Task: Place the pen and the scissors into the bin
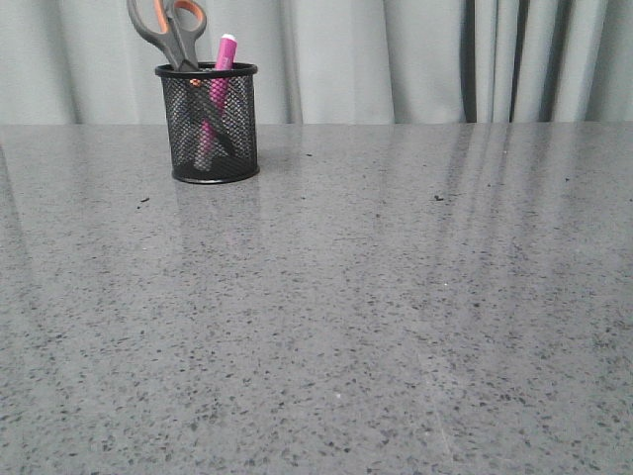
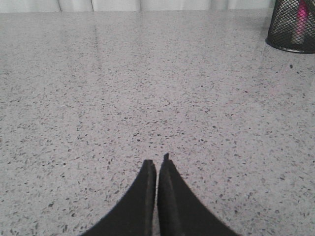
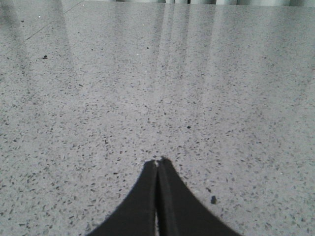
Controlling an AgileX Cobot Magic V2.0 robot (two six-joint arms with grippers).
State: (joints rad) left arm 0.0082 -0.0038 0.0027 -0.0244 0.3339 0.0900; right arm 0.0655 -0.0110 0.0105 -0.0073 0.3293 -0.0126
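Observation:
The black mesh bin (image 1: pixel 208 124) stands at the far left of the grey speckled table. The pink pen (image 1: pixel 224 54) stands in it, tip up above the rim. The scissors (image 1: pixel 173 30) stand in it too, handles up and blades down inside. The bin also shows in the left wrist view (image 2: pixel 293 27), with pink showing through the mesh. My left gripper (image 2: pixel 157 162) is shut and empty, low over the bare table, well away from the bin. My right gripper (image 3: pixel 158 161) is shut and empty over bare table. Neither gripper shows in the front view.
The grey speckled table (image 1: pixel 376 317) reaches back to a pale grey curtain (image 1: pixel 425 59). Small dark specks lie on the table (image 1: pixel 438 198).

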